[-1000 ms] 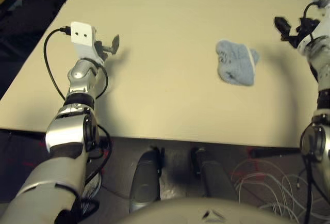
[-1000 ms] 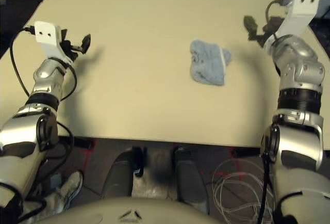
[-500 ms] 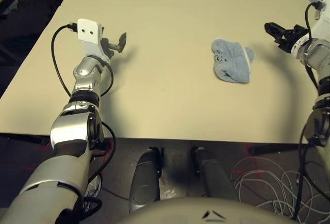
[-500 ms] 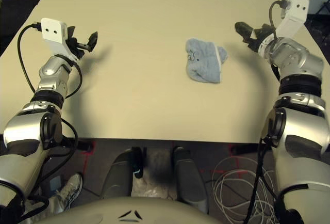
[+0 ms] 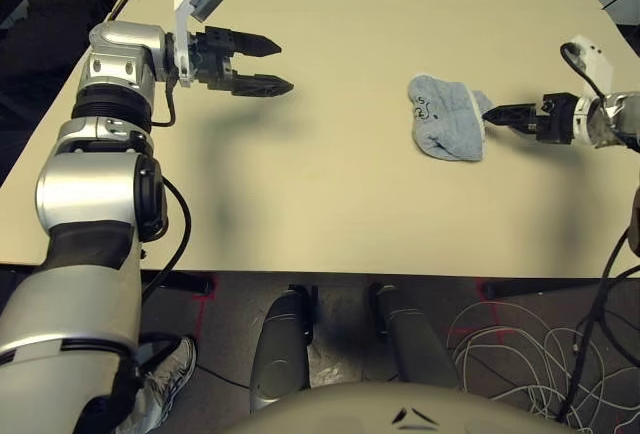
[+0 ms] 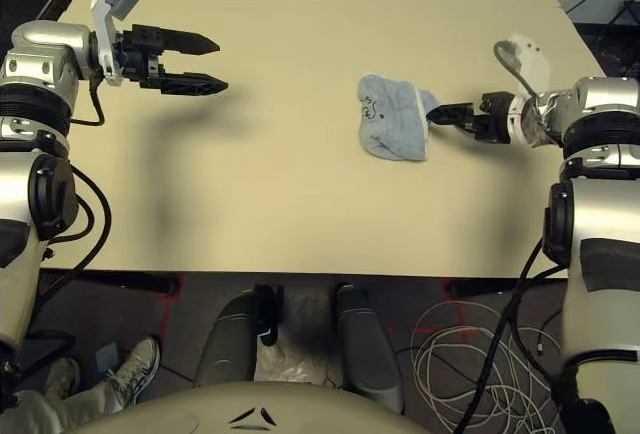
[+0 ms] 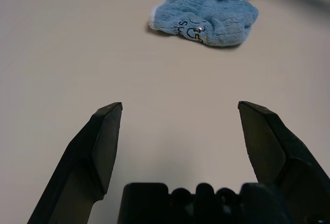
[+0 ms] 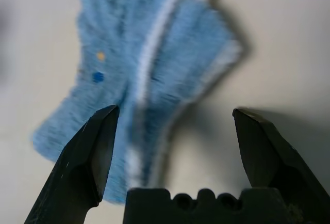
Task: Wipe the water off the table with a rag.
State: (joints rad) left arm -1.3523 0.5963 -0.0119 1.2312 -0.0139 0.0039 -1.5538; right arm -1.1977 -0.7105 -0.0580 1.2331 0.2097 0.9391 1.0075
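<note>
rag (image 5: 448, 119) right of centre on counter (image 5: 330, 194). right tool (image 8: 176, 111) wide open beside it, empty. left tool (image 5: 277, 66), upper left, wide open, empty.

The light is even and moderately bright on the table (image 5: 330, 194), and the floor (image 5: 340, 324) below it is much dimmer. Soft, blurry-edged shadows lie on the tabletop beneath both arms. Pale highlights shine on the silver left arm (image 5: 95, 189). In the right wrist view the cloth (image 8: 124, 53) is out of focus; in the left wrist view its printed mark looks fairly crisp.
</note>
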